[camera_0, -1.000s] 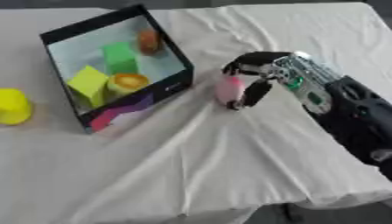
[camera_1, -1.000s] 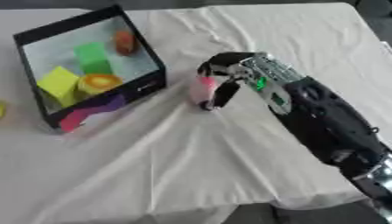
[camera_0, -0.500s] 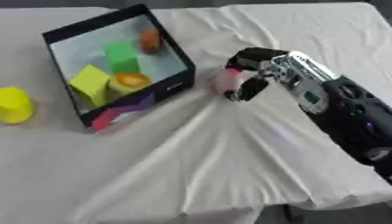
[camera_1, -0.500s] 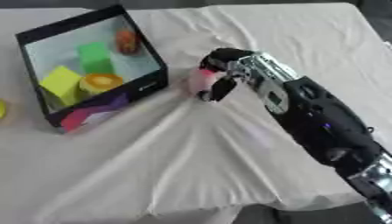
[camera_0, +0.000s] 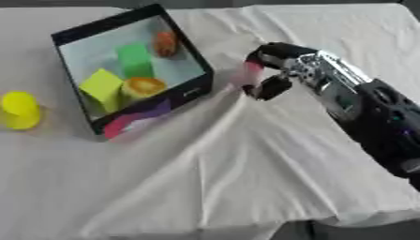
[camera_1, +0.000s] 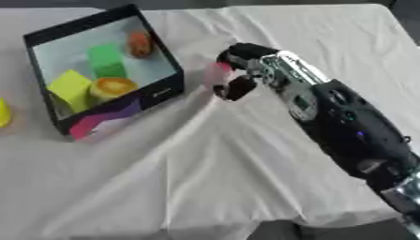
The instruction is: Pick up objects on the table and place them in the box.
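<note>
- The pink object (camera_0: 251, 73) sits pinched in my right hand (camera_0: 275, 70), just beside the near right corner of the box (camera_0: 190, 48); it looks upright, long axis roughly vertical, though it is too blurred for me to be sure of its shape.
- My fingers (camera_0: 269, 87) curl down around it from above, a dark fingertip on its right side, the rest arched over its top.
- The box is black-walled with a pale floor and stands askew on the tabletop (camera_0: 246, 159), one corner toward me, with a pink and purple print on its near wall.
- Inside lie a green block (camera_0: 134, 59) toward the back, a yellow-green block (camera_0: 101, 86) nearer the front, an orange round thing (camera_0: 144, 86) just beside that, and a small orange-red piece (camera_0: 166, 42) at the far wall.
- A yellow object (camera_0: 19, 109) stands on the cloth left of the box, apart from it.
- The tabletop is covered by a white cloth (camera_0: 197, 178), creased in long folds that fan out from under my hand.
- My right arm (camera_0: 361, 112) comes in from the lower right, black with silver parts, reaching up and left.
</note>
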Robot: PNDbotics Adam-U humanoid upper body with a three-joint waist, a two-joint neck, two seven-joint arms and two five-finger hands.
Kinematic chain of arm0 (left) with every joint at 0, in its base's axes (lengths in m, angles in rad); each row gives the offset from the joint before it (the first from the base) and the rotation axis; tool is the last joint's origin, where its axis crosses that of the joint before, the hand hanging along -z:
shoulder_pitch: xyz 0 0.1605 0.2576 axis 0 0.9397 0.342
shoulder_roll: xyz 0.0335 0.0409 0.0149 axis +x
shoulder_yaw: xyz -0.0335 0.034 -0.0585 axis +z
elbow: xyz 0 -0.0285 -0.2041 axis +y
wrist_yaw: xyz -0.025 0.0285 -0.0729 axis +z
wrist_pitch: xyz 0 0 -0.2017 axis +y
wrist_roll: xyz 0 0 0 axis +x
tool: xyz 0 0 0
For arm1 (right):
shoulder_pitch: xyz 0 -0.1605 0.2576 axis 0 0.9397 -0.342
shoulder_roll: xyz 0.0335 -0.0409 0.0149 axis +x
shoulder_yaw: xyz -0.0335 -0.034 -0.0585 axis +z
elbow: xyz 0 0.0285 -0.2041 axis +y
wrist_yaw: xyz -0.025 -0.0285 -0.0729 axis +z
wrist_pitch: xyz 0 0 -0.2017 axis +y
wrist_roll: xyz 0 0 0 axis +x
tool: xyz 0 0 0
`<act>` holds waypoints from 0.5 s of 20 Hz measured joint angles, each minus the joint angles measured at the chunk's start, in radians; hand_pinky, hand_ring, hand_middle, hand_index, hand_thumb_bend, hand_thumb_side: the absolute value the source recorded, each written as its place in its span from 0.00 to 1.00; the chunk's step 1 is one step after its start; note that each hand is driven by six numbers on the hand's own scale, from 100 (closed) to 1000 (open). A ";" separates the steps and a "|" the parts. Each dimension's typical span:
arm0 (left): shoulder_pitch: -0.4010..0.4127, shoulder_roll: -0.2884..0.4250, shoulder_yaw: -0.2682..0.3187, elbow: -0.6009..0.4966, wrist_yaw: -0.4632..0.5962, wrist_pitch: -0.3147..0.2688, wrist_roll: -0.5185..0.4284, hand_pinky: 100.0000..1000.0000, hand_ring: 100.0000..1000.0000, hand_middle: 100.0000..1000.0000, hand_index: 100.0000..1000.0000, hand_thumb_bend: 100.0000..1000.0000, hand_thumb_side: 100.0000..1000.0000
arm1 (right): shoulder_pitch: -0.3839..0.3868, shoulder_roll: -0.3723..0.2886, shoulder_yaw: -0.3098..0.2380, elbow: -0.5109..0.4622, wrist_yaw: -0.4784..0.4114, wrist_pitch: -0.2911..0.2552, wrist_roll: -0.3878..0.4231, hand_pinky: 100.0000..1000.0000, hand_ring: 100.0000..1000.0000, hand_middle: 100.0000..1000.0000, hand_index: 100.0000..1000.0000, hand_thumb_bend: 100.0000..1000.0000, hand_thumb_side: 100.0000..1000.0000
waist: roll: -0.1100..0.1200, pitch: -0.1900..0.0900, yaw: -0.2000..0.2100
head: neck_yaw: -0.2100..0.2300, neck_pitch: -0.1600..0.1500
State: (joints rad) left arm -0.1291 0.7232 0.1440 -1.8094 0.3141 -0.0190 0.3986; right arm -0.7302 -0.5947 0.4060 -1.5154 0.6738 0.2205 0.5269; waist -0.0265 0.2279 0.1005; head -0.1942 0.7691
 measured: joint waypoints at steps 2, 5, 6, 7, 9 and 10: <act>0.002 0.000 0.000 0.000 0.000 0.000 0.000 0.76 0.81 0.71 0.72 0.00 0.64 | -0.012 -0.008 -0.007 -0.034 -0.020 0.005 0.005 0.77 0.74 0.58 0.74 0.04 0.17 | 0.000 0.000 -0.001 | 0.000 0.000; 0.004 0.001 0.000 0.000 0.000 -0.001 -0.001 0.76 0.81 0.71 0.72 0.00 0.64 | -0.059 -0.011 -0.018 -0.080 -0.059 0.013 0.016 0.76 0.72 0.57 0.74 0.04 0.16 | 0.000 0.000 -0.002 | 0.000 0.000; 0.004 0.001 0.000 0.000 0.000 -0.001 -0.001 0.76 0.81 0.71 0.72 0.00 0.64 | -0.082 -0.011 -0.019 -0.092 -0.074 0.017 0.020 0.75 0.70 0.57 0.73 0.05 0.15 | 0.000 0.000 -0.002 | 0.000 0.000; 0.004 0.002 0.000 0.000 0.000 -0.002 -0.002 0.76 0.81 0.71 0.72 0.00 0.64 | -0.107 -0.011 -0.019 -0.102 -0.091 0.021 0.024 0.75 0.69 0.56 0.73 0.05 0.15 | 0.000 0.000 -0.001 | -0.001 0.000; 0.004 0.004 0.000 0.000 0.000 -0.002 -0.002 0.76 0.81 0.71 0.72 0.00 0.63 | -0.165 -0.006 -0.020 -0.110 -0.120 0.030 0.031 0.75 0.68 0.56 0.73 0.06 0.14 | 0.000 0.000 0.004 | -0.002 0.000; 0.004 0.008 0.000 0.000 0.000 -0.003 -0.002 0.76 0.81 0.71 0.72 0.00 0.63 | -0.195 0.002 -0.019 -0.110 -0.130 0.033 0.033 0.75 0.68 0.56 0.72 0.07 0.15 | 0.000 0.000 0.007 | -0.004 0.000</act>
State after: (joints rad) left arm -0.1252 0.7313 0.1440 -1.8097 0.3145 -0.0217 0.3968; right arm -0.9250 -0.5929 0.3869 -1.6254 0.5439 0.2537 0.5600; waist -0.0265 0.2276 0.1076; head -0.1980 0.7694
